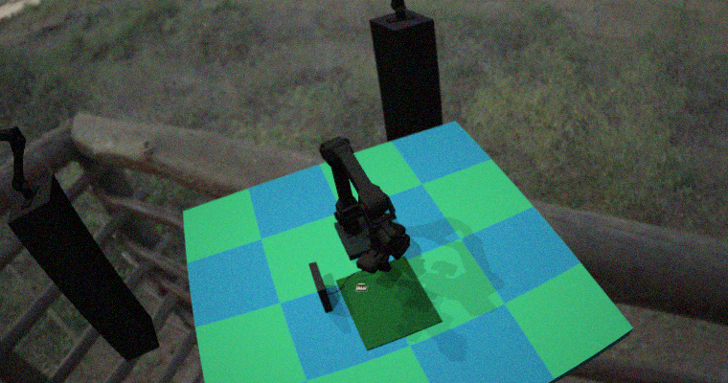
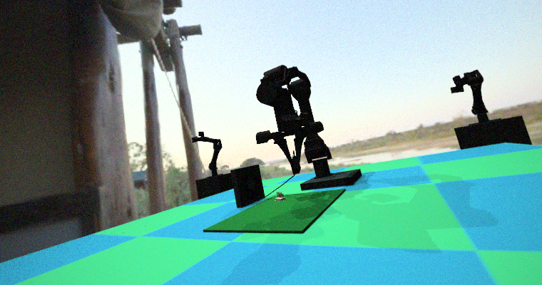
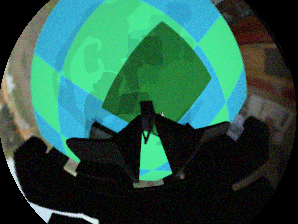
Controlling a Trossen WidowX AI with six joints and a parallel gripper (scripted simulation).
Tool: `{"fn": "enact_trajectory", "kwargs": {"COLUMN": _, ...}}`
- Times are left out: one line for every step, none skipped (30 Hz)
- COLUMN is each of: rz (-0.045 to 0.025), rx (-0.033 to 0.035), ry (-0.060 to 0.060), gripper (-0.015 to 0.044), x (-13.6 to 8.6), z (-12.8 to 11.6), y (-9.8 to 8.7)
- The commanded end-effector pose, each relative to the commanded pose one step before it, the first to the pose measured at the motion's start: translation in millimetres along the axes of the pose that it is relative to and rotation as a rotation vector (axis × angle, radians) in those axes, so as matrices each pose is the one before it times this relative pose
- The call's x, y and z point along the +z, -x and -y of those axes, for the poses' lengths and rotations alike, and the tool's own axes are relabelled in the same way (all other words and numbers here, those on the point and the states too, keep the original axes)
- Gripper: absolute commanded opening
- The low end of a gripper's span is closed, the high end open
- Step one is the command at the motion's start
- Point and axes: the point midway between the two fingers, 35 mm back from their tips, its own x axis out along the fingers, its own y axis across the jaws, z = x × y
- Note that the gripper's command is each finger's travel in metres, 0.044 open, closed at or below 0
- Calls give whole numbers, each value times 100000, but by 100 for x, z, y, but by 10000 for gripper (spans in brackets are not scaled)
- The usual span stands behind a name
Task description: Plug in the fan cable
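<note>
Carrying fan plug [image 2: 297, 171] [image 3: 146, 108], clamped in gripper [image 1: 380, 268] [image 2: 295, 165] [image 3: 148, 116], above board [image 1: 397, 311] [image 2: 272, 219] [image 3: 175, 70] and apart from bare header [image 1: 361, 287] [image 2: 279, 197] [image 3: 162, 115]; likely needs squaring over pins, then straight lowering, full push, release and clear retreat.

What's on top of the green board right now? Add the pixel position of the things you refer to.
On the green board [image 1: 395, 316] [image 2: 261, 220] [image 3: 175, 75] stands the pin header [image 1: 361, 287] [image 2: 279, 199], its pins bare, no plug on them. Shadows fall across the board too. The arm [image 1: 364, 187] [image 2: 282, 108] hides part of its edge from above, so I can't tell what's there.
</note>
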Motion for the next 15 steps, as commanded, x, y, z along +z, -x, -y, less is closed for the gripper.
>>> {"fn": "enact_trajectory", "kwargs": {"rz": 1391, "rx": 1045, "ry": -2492, "gripper": 0, "x": 196, "z": 71, "y": -9}}
{"fn": "enact_trajectory", "kwargs": {"rz": 1352, "rx": 512, "ry": -521, "gripper": 0, "x": 18, "z": 31, "y": -127}}
{"fn": "enact_trajectory", "kwargs": {"rz": 1641, "rx": 603, "ry": -616, "gripper": 0, "x": 20, "z": 40, "y": -150}}
{"fn": "enact_trajectory", "kwargs": {"rz": 1647, "rx": 587, "ry": -600, "gripper": 0, "x": 18, "z": 41, "y": -146}}
{"fn": "enact_trajectory", "kwargs": {"rz": 1653, "rx": 570, "ry": -584, "gripper": 0, "x": 16, "z": 43, "y": -141}}
{"fn": "enact_trajectory", "kwargs": {"rz": 1659, "rx": 553, "ry": -568, "gripper": 0, "x": 14, "z": 44, "y": -137}}
{"fn": "enact_trajectory", "kwargs": {"rz": 1664, "rx": 536, "ry": -551, "gripper": 0, "x": 11, "z": 45, "y": -132}}
{"fn": "enact_trajectory", "kwargs": {"rz": 1669, "rx": 520, "ry": -534, "gripper": 0, "x": 9, "z": 46, "y": -128}}
{"fn": "enact_trajectory", "kwargs": {"rz": 1674, "rx": 504, "ry": -517, "gripper": 0, "x": 7, "z": 47, "y": -123}}
{"fn": "enact_trajectory", "kwargs": {"rz": 1678, "rx": 487, "ry": -500, "gripper": 0, "x": 5, "z": 48, "y": -119}}
{"fn": "enact_trajectory", "kwargs": {"rz": 1683, "rx": 471, "ry": -482, "gripper": 0, "x": 3, "z": 49, "y": -114}}
{"fn": "enact_trajectory", "kwargs": {"rz": 1687, "rx": 455, "ry": -464, "gripper": 0, "x": 1, "z": 50, "y": -109}}
{"fn": "enact_trajectory", "kwargs": {"rz": 1690, "rx": 439, "ry": -446, "gripper": 0, "x": -1, "z": 51, "y": -105}}
{"fn": "enact_trajectory", "kwargs": {"rz": 1694, "rx": 424, "ry": -428, "gripper": 0, "x": -3, "z": 51, "y": -100}}
{"fn": "enact_trajectory", "kwargs": {"rz": 1697, "rx": 408, "ry": -409, "gripper": 0, "x": -5, "z": 52, "y": -95}}
